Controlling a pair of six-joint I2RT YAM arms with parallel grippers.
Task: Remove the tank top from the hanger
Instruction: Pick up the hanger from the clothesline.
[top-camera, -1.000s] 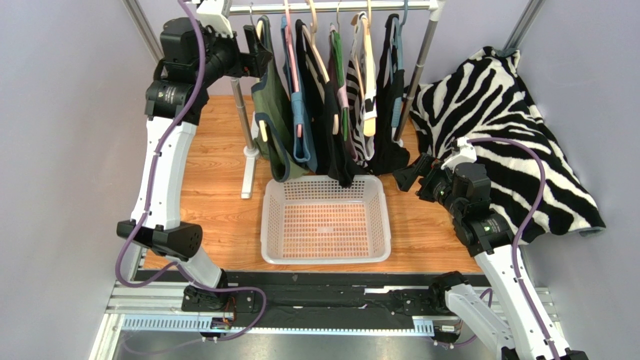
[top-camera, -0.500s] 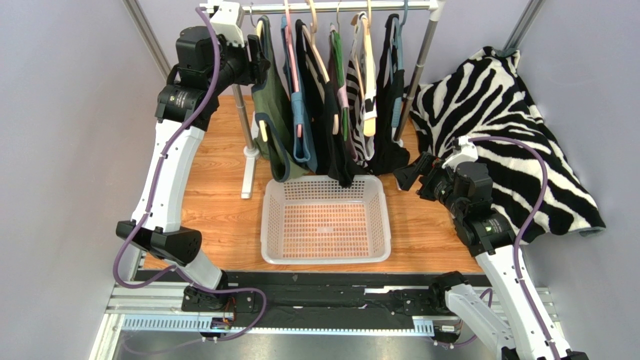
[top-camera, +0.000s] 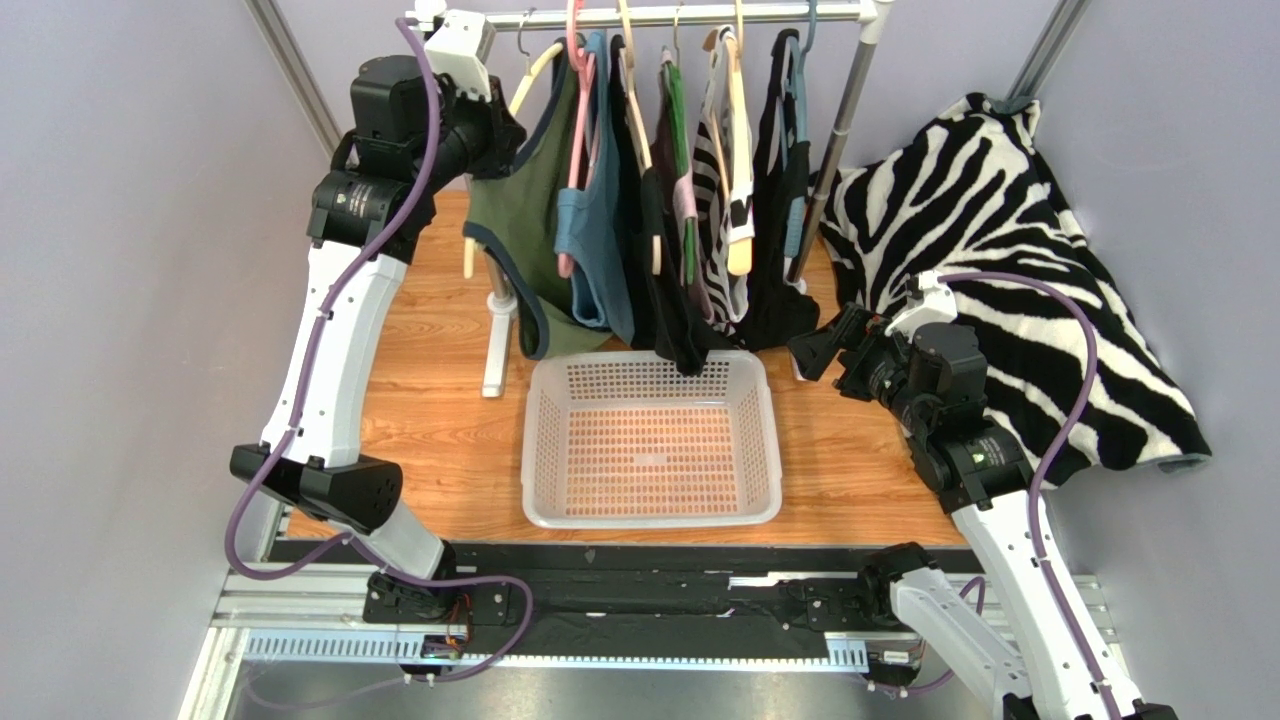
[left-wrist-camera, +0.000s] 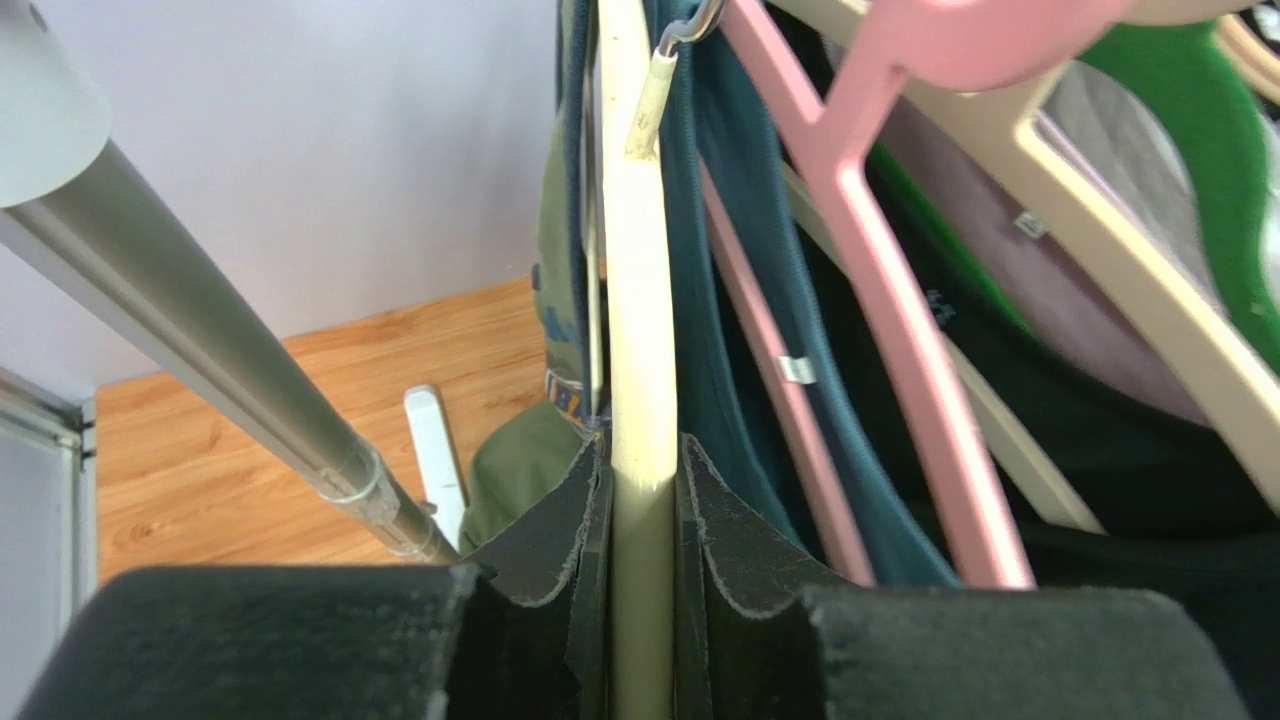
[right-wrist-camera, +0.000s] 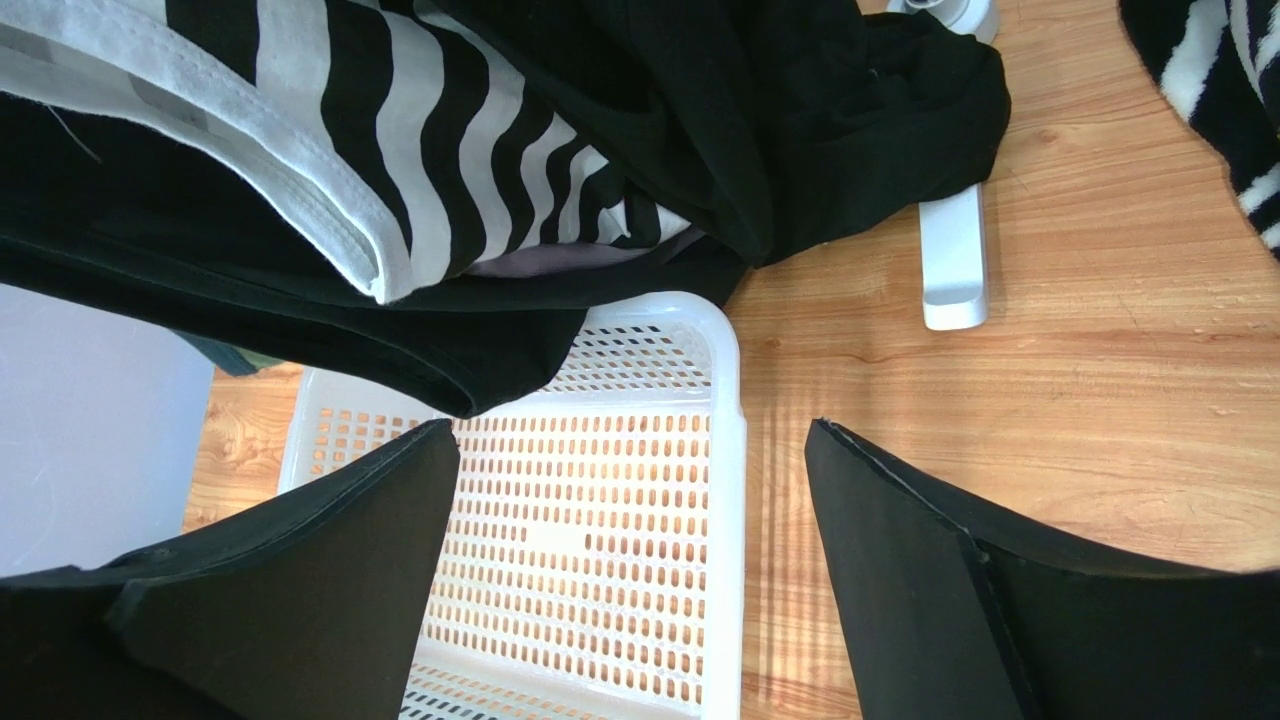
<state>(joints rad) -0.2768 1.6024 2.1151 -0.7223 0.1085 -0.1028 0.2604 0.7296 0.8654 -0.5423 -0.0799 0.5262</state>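
An olive green tank top (top-camera: 526, 225) hangs on a cream hanger (top-camera: 529, 83) at the left end of the clothes rail (top-camera: 676, 15). It is swung out to the left. My left gripper (top-camera: 504, 128) is up by the rail, shut on the hanger's arm. In the left wrist view the cream hanger (left-wrist-camera: 639, 375) is pinched between both pads of the gripper (left-wrist-camera: 643, 450), with olive cloth (left-wrist-camera: 519, 465) below it. My right gripper (top-camera: 812, 348) stands open and empty by the basket's far right corner. In its own wrist view the right gripper (right-wrist-camera: 631, 435) is above the basket rim.
A white perforated basket (top-camera: 534, 450) sits below the rail. Several other garments hang on pink, cream and green hangers (top-camera: 706, 165). The rack's left post (top-camera: 492, 270) stands behind the tank top. A zebra-print blanket (top-camera: 992, 225) covers the right side.
My left gripper has closed onto the cream hanger. The hanger and the olive tank top have swung out to the left. The right arm has stayed still.
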